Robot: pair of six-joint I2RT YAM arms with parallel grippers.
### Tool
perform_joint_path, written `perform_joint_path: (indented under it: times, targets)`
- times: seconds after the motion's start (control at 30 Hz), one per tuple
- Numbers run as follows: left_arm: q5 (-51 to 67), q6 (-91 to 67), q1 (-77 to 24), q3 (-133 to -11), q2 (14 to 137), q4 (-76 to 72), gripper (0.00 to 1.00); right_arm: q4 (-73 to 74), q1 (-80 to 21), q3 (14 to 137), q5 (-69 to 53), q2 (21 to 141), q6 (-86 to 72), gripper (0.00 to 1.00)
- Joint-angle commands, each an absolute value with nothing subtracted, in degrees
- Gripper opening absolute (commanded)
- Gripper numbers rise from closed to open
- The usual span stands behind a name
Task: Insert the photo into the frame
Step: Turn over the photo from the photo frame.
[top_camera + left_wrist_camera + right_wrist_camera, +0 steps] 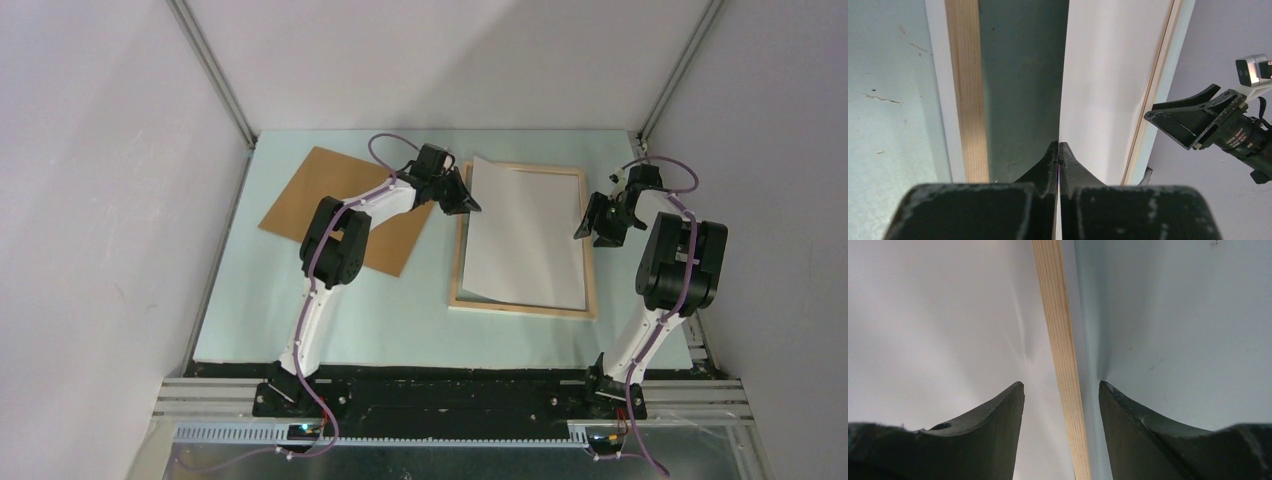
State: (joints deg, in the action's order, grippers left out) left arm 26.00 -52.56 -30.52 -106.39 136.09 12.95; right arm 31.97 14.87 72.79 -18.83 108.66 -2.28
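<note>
- Far left, the brown backing board [320, 195] lies flat on the pale surface [330, 320], well apart from the action. I see little risk there, unless the left arm's elbow drags across it.
- The left tool [462, 197] is pinched tight on the left edge of the photo [525, 235], holding that side up off the pane. With a pinch that hard on so thin a print, my worry is that any twist or sideways pull will crease it.
- The photo shows only its plain white side. It slopes down over the frame [520, 306], its right edge low against the right rail and its left edge in the air. I would say it is not seated yet. If it is let go from there, the left edge could land on top of the left rail instead of inside the recess.
- The frame lies back-up on the surface with nothing clamping it. A push through the photo could slide it out of line.
- The right tool [598, 228] stands wide, with one finger on each side of the frame's right wooden rail and gripping nothing. If it closed now, it might catch the photo's edge against the rail.
- The only writing is small white print on the right arm's black wrist barrel, seen from the left wrist. It is too small to read.
</note>
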Motion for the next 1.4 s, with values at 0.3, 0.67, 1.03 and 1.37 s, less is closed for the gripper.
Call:
perform_joint_path:
  times: [0.3, 0.67, 1.03, 1.37]
  targets:
    - [24.18, -53.48, -30.70, -103.85, 134.89, 11.41, 0.03, 32.54, 15.45, 74.79, -19.75, 108.82, -1.71, 0.60]
    - [24.62, -52.63, -30.68, -105.25, 135.08, 12.06, 0.36, 32.87, 15.71, 74.79, -20.80, 109.00, -1.88, 0.60]
    - [22.70, -49.76, -30.73, -105.02, 131.66, 14.68, 0.87, 33.29, 15.97, 74.72, -21.76, 108.51, -2.06, 0.60]
    - [21.16, -45.73, -30.75, -105.05, 128.57, 16.94, 1.00, 33.52, 16.25, 74.73, -21.98, 107.53, -2.10, 0.60]
